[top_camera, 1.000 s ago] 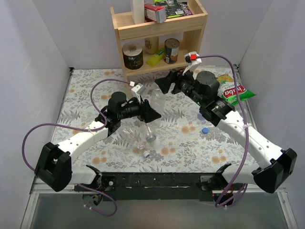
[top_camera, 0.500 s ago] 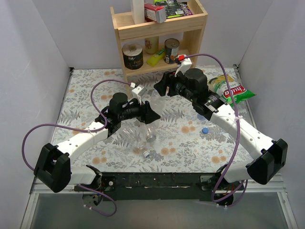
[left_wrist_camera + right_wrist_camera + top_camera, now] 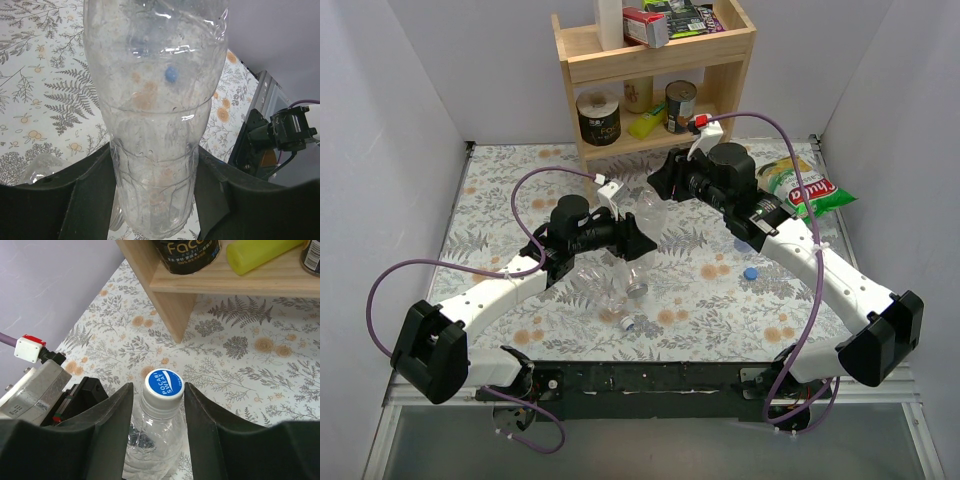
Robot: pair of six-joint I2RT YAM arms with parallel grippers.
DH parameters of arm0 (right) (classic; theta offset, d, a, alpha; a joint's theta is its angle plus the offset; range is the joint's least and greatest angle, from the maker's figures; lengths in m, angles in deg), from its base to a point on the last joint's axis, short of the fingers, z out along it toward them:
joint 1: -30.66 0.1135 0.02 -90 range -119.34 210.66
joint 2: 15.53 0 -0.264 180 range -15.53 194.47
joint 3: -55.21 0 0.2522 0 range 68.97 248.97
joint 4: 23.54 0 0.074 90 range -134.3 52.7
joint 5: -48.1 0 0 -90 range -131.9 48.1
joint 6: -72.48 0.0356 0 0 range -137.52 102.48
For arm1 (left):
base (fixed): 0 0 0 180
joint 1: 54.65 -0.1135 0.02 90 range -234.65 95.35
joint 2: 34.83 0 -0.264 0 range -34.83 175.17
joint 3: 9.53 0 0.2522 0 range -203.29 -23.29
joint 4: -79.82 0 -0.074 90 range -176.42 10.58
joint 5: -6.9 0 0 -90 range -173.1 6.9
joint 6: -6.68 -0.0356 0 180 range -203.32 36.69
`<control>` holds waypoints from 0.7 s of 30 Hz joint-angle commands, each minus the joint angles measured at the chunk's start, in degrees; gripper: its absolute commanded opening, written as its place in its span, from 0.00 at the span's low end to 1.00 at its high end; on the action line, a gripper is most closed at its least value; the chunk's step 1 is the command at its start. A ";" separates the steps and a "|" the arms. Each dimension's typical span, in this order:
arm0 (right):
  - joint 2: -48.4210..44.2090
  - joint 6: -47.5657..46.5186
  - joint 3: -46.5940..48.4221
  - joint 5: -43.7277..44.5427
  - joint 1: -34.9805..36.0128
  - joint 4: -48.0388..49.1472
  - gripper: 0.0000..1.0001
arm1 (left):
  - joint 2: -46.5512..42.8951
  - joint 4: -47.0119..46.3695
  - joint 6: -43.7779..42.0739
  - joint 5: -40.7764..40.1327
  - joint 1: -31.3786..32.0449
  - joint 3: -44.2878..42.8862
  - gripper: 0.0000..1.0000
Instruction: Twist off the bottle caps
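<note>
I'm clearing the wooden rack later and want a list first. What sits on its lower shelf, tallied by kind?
Tin: 1
Wrapped paper roll: 1
Yellow bottle: 1
Tan container at the back, kind unclear: 1
Total: 4

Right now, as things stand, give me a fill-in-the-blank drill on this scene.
1. The clear bottle is clamped between the fingers of the ____ arm.
2. The cap flanked by the right fingers is coloured ____, with white lettering.
3. The small bottle lying on the wooden shelf is ____.

Missing words: left; blue; yellow.
</note>
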 commanded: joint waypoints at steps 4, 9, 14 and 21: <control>0.45 0.36 1.67 -0.68 -0.08 2.43 0.44 | -2.06 0.94 -2.21 -0.62 0.87 -2.77 0.40; 0.45 0.54 1.14 -0.59 -0.44 2.34 0.31 | -1.97 1.03 -2.39 -0.80 1.14 -2.77 0.40; -0.16 0.98 -0.87 -4.01 -2.19 4.01 0.16 | -1.89 0.77 -2.39 0.16 1.14 -2.77 0.40; -2.71 2.91 -8.25 -23.25 -8.87 14.64 0.01 | -3.64 -2.30 -2.13 6.22 0.96 -1.71 0.41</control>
